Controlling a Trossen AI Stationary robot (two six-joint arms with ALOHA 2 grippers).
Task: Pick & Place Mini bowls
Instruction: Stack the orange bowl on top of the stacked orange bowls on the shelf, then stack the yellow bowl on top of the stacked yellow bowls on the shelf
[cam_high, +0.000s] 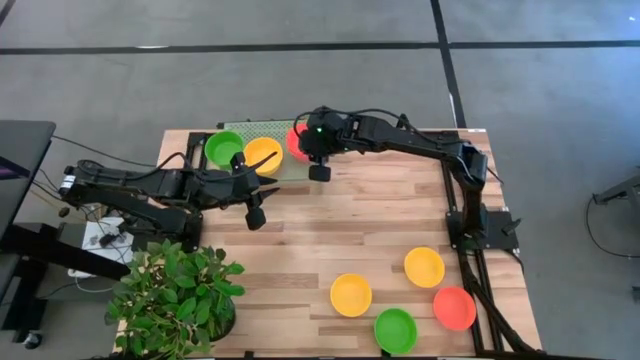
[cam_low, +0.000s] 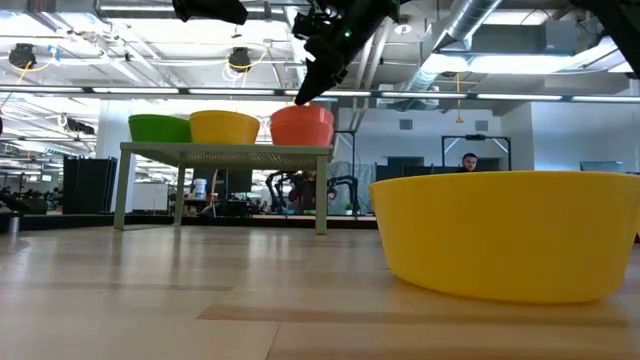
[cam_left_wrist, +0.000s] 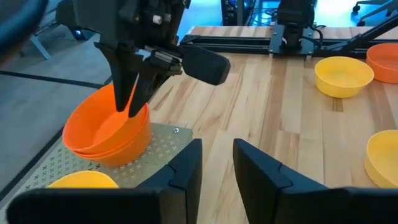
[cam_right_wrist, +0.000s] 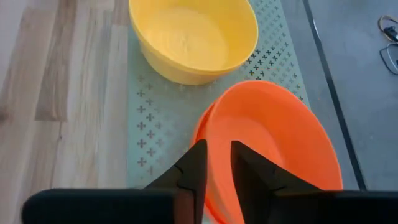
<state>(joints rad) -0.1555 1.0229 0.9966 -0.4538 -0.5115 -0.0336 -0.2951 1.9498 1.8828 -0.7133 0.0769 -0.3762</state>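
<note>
The right tool (cam_left_wrist: 132, 93) stood over the far end of the desk (cam_high: 360, 230), its two fingers straddling the near rim of the orange bowl (cam_right_wrist: 273, 149), one finger inside the bowl and one outside. From where I stood the fingers looked close to the rim, but I could not tell whether they gripped it or had begun to let go. That bowl sat on the pale green rack (cam_high: 262, 128), at the end of a row with a yellow bowl (cam_high: 263, 154) beside it and a green bowl (cam_high: 223, 148) beyond that.

The left tool (cam_high: 256, 214) hung just off the rack's front edge with its fingers parted and nothing between them, pointing toward the orange bowl.

What mattered next was that the rim lay straight between the right fingers, so a plain lift would clear it. The loose bowls, two yellow (cam_high: 351, 294), one green (cam_high: 395, 329) and one orange (cam_high: 454, 308), lay well apart from the rack near the right arm's base, so the right arm was nearer them.
</note>
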